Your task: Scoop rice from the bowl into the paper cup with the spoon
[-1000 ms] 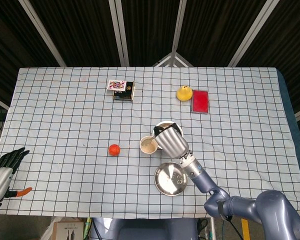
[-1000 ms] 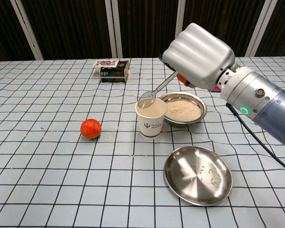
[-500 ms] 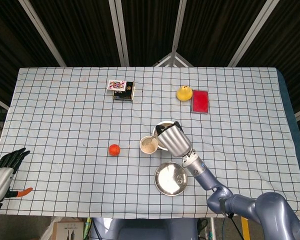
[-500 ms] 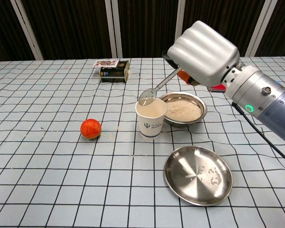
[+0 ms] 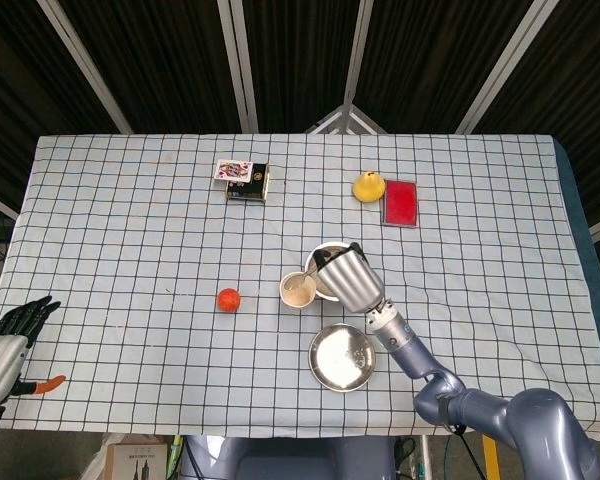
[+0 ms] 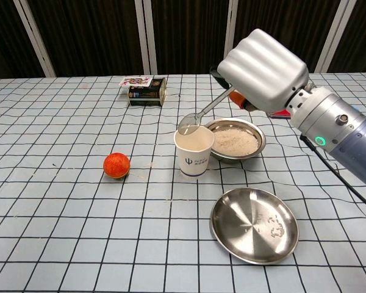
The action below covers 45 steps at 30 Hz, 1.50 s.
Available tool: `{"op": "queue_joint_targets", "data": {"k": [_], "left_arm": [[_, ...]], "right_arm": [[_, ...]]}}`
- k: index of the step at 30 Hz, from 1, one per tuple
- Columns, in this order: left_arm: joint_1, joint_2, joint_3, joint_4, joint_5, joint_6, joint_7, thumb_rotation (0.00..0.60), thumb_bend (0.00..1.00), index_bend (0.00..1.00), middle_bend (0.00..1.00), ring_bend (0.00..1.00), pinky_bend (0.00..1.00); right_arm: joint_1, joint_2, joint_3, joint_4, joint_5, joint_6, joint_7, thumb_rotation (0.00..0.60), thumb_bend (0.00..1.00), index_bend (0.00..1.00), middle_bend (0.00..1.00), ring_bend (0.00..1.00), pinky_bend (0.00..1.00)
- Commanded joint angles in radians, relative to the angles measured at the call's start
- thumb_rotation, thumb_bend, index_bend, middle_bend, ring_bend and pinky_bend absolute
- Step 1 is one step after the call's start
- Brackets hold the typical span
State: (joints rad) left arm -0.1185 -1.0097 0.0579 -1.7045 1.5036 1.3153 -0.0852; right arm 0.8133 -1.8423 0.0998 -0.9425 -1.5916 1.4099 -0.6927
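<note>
Spoon (image 6: 198,116) bowl has lifted slightly above the paper cup (image 6: 193,153) rim.

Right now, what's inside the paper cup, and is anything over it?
The spoon bowl, held by the right hand, sits over the paper cup's rim. In the head view the cup's inside looks pale, likely rice. Whether any rice is left in the spoon is unclear.

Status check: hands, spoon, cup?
Right hand holds spoon, its scoop over cup rim. Left hand idle at table edge, holding nothing. Bowl right beside cup, rice inside. Nothing blocking.
</note>
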Motion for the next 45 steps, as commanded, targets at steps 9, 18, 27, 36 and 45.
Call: {"op": "queue_joint_targets", "data": {"k": [9,18,27,36,45], "left_arm": [[0.0,0.0,0.0,-0.002,-0.002,-0.002,0.002,0.6,0.0,0.0,0.0,0.0,0.0],[0.001,0.002,0.001,-0.005,-0.001,-0.001,-0.004,0.6,0.0,0.0,0.0,0.0,0.0],[0.0,0.005,0.001,-0.007,-0.006,-0.006,-0.011,0.6,0.0,0.0,0.0,0.0,0.0],[-0.001,0.006,0.0,-0.008,-0.008,-0.008,-0.011,0.6,0.0,0.0,0.0,0.0,0.0],[0.0,0.005,-0.001,-0.006,-0.009,-0.007,-0.012,0.6,0.0,0.0,0.0,0.0,0.0]], "right_arm": [[-0.026,0.097,0.02,-0.24,0.104,-0.161,-0.129,0.6,0.69,0.7,0.97,1.0,1.0],[-0.054,0.167,0.087,-0.471,0.309,-0.245,-0.324,0.6,0.69,0.7,0.97,1.0,1.0],[-0.054,0.191,0.121,-0.558,0.394,-0.23,-0.412,0.6,0.69,0.7,0.97,1.0,1.0],[-0.044,0.22,0.134,-0.645,0.457,-0.206,-0.49,0.6,0.69,0.7,0.97,1.0,1.0],[-0.056,0.278,0.135,-0.738,0.518,-0.155,-0.553,0.6,0.69,0.7,0.97,1.0,1.0]]}}
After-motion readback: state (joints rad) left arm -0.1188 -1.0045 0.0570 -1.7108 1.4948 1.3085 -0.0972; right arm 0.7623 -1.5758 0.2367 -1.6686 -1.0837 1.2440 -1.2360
